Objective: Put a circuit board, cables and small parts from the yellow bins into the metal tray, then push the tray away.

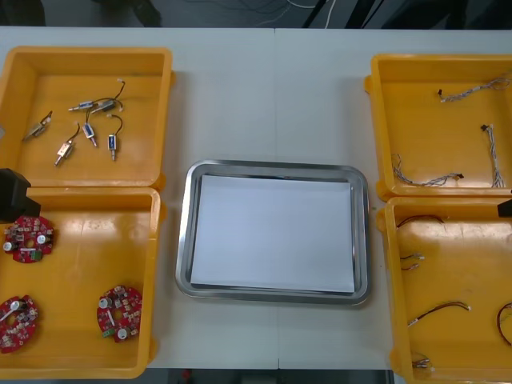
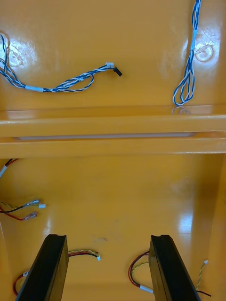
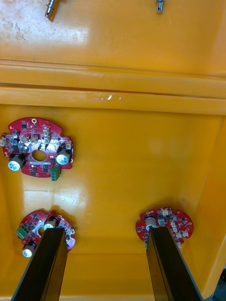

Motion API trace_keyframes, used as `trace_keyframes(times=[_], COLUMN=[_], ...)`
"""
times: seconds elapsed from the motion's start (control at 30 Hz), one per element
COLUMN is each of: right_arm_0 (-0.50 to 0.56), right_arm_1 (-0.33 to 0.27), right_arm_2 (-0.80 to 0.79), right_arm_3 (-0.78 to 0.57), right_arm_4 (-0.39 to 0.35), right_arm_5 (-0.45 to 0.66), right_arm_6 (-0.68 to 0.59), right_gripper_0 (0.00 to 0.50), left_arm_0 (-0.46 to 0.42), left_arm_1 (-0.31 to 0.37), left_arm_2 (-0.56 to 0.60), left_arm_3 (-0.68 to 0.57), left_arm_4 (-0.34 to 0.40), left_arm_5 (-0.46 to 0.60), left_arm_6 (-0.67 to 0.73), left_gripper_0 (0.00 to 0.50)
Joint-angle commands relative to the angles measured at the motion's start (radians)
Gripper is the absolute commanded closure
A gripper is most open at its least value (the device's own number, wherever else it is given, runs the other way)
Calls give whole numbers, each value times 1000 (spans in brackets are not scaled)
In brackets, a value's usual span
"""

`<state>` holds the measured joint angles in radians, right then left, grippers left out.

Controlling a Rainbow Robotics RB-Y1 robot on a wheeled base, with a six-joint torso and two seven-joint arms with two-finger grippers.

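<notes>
Left end effector: apart above round red circuit boards, poised to pick one.
Right end effector: apart above red-and-yellow cables.
Shiny metal tray: central, reachable from either side.

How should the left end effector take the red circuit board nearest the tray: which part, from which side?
Probably grip the circuit board across opposite points of its round rim, coming straight down with the open left end effector. It lies flat in the yellow bin, clear of walls; parts crowd its face.
</notes>
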<state>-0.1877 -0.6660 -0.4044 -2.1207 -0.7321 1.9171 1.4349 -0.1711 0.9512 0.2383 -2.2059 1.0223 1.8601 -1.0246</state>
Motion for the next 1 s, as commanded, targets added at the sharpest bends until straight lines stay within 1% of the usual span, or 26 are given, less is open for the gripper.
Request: trace_keyframes(times=[0.03,0.67,0.7,0.83,1.0], right_arm_0=[14,14,14,14,2], right_arm_1=[-35,-35,-35,-35,-55], right_arm_2=[-31,-31,-31,-31,-40], right_arm_3=[-8,-8,-8,-8,-24], right_arm_4=[-7,-7,-7,-7,-9], right_arm_5=[3,3,3,3,3], right_arm_6=[-22,-22,-22,-22,-22], right_gripper_0=[0,0,0,0,0], left_arm_0=[15,15,35,33,28], left_arm_1=[44,44,26,34,41], left_arm_2=[30,30,6,3,4], left_arm_3=[-26,-26,-14,-11,-12], left_arm_4=[-8,-8,-8,-5,-2], left_arm_5=[-9,-9,-9,-15,-15], left_arm_6=[-91,-91,-89,-83,-71], left_gripper_0=[0,0,0,0,0])
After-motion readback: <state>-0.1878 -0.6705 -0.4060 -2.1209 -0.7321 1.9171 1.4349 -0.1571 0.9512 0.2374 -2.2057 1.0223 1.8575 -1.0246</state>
